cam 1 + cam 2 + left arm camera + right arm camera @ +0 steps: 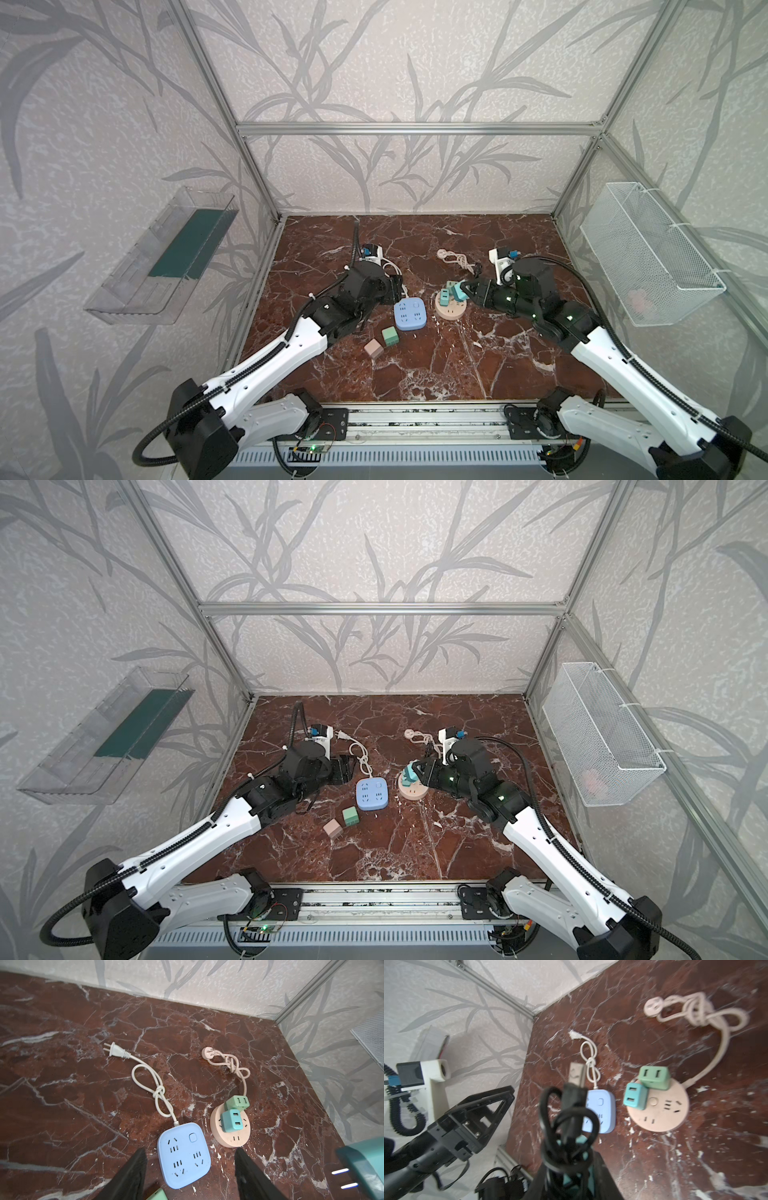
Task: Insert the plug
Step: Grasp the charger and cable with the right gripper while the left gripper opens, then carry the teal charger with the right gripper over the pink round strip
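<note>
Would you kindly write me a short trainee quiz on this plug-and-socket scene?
1. True or false: the left pincer grips a plug.
2. How many things are plugged into the round pink strip?
3. What lies loose on the table nearest the blue strip? A) a green cube B) a spoon C) a mug

Key:
1. False: it is open and empty.
2. Two: a green adapter and a teal adapter.
3. A.
</note>
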`<state>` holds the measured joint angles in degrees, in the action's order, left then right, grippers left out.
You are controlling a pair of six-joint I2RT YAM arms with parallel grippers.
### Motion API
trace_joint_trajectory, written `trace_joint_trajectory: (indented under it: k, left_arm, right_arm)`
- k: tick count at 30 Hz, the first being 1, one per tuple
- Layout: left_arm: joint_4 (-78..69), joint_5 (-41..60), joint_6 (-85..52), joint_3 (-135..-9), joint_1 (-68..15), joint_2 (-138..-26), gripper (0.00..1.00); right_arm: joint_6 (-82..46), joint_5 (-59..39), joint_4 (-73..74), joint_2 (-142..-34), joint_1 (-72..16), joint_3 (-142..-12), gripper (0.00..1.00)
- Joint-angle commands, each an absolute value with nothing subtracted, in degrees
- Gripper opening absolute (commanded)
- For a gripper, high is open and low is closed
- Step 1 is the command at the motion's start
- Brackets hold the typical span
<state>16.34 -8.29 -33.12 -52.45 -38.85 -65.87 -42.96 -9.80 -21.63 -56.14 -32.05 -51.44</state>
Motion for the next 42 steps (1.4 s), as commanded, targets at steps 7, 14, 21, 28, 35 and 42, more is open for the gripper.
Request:
trace_joint_trajectory:
  k: [7,14,21,28,35,42]
  left_arm:
    - [13.7,-4.5,-38.3,-51.0,-38.1,-69.6,0.59]
    - [12.1,-2.7,-38.2,-50.4,-38.1,-70.8,0.59]
    - [9.4,0.4,-38.9,-50.3,-38.1,-72.9,0.59]
    - [6.7,2.7,-41.0,-49.0,-38.0,-74.4,0.59]
    - [4.6,4.8,-42.1,-47.9,-37.9,-75.5,0.59]
    - [4.2,4.2,-41.8,-46.8,-37.8,-74.6,0.59]
  right_arm:
    - [-38.2,9.4,-20.6,-56.4,-33.1,-45.9,0.00]
    - [-37.2,11.8,-17.7,-60.0,-34.1,-44.6,0.00]
    - [-34.1,16.6,-16.9,-66.3,-37.1,-47.0,0.00]
    - [-34.0,22.4,-15.6,-69.7,-39.8,-47.7,0.00]
    - [-34.6,24.8,-14.9,-74.3,-40.6,-49.1,0.00]
    - [-35.9,25.7,-13.0,-77.8,-40.9,-50.1,0.00]
